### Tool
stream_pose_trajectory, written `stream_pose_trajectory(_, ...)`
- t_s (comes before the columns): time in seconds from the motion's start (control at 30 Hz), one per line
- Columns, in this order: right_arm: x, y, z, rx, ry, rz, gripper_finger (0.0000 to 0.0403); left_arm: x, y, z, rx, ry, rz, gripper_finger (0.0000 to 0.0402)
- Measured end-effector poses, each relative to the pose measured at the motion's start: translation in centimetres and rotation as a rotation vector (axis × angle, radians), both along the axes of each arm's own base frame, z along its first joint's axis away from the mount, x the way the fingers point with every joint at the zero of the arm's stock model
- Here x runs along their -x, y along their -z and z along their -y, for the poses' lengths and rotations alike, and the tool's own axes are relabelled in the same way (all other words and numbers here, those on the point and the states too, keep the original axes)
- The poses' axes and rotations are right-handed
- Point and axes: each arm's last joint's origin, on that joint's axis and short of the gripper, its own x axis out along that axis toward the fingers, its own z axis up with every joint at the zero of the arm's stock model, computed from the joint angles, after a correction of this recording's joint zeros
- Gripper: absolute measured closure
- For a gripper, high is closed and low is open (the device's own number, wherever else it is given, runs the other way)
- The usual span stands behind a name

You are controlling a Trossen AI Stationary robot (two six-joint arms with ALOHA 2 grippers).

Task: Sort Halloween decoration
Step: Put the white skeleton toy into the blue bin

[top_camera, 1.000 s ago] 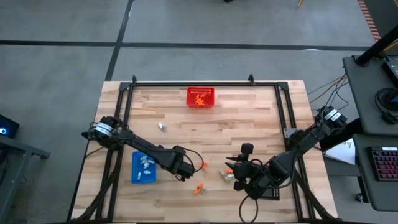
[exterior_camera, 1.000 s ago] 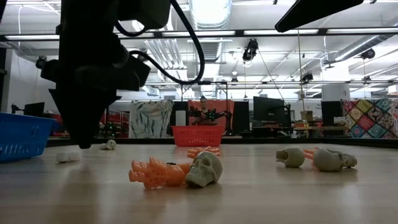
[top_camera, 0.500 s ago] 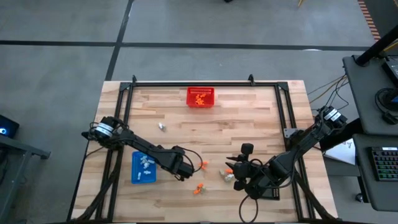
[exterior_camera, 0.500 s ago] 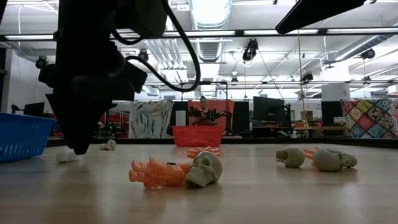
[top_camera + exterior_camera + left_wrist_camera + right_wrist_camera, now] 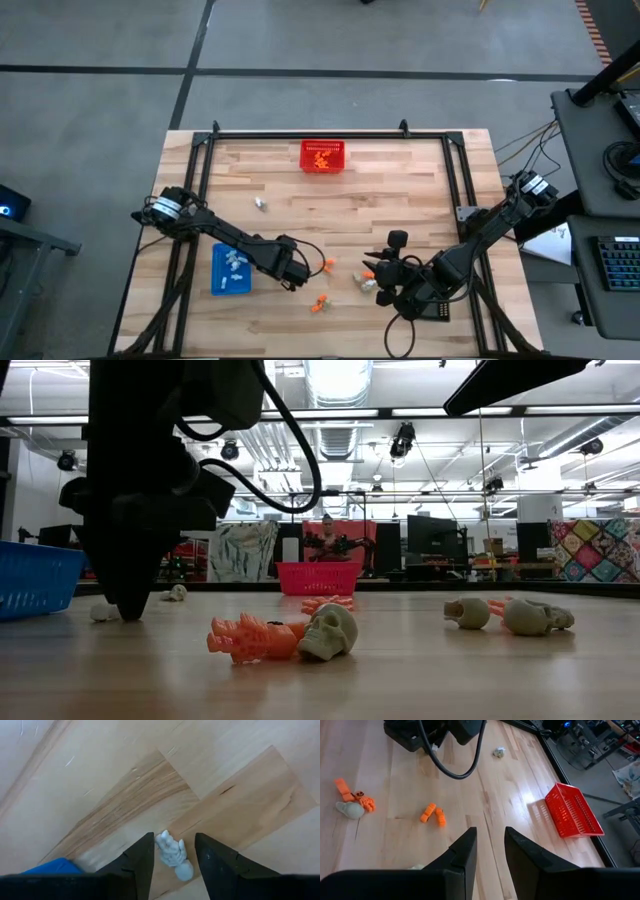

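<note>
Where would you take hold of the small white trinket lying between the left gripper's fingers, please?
Probably across its narrower middle, coming straight down from above. The white trinket lies flat on the table, its length running along the gap of the left gripper, so the open fingers already flank its two long sides and closing should pinch its width.

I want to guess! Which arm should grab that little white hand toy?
Left. The left gripper already has its open fingers either side of the white hand trinket. The right gripper points elsewhere.
</note>
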Motion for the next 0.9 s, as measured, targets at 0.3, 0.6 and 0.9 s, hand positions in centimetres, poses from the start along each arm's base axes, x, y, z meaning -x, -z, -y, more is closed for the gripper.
stream_pose_trajectory(0.3,0.0,0.0,0.0,0.000,0.000,0.001,0.0312,-0.2,-0.1,0.1,0.007,0.020,0.015,0.0333)
stream_pose_trajectory(0.6,0.0,0.0,0.0,0.001,0.001,0.002,0.0312,-0.3,-0.2,0.1,0.007,0.032,0.022,0.0385)
stream_pose_trajectory(0.9,-0.2,0.0,0.2,0.005,0.013,0.005,0.0312,-1.8,-2.1,0.6,0.014,0.131,0.090,0.0399)
